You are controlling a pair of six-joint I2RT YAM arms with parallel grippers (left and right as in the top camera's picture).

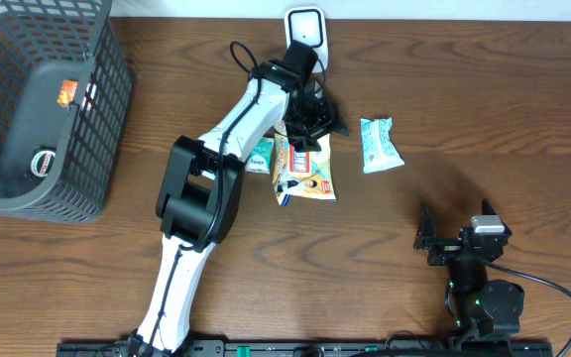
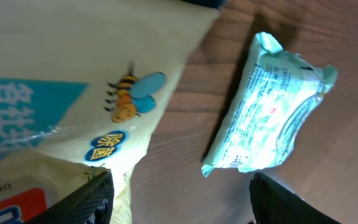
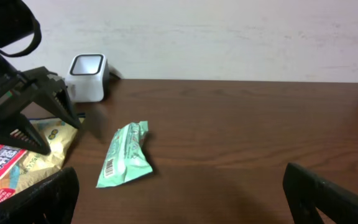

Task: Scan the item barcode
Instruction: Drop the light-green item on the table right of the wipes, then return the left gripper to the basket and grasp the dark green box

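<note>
A yellow snack bag (image 1: 305, 171) lies flat on the table in front of the white barcode scanner (image 1: 305, 30). My left gripper (image 1: 315, 121) hovers over the bag's far end, open, with nothing between its fingers. In the left wrist view the bag (image 2: 61, 74) lies under the left finger (image 2: 92, 196), and bare wood shows in the gap of the gripper (image 2: 180, 190). A green packet (image 1: 380, 144) rests to the right, its barcode facing the right wrist view (image 3: 124, 155). My right gripper (image 1: 456, 238) stands open near the front right, over bare wood (image 3: 179, 199).
A dark mesh basket (image 1: 38, 109) holding small items stands at the far left. A small teal packet (image 1: 262, 154) lies beside the left arm, next to the yellow bag. The scanner (image 3: 87, 76) stands against the back wall.
</note>
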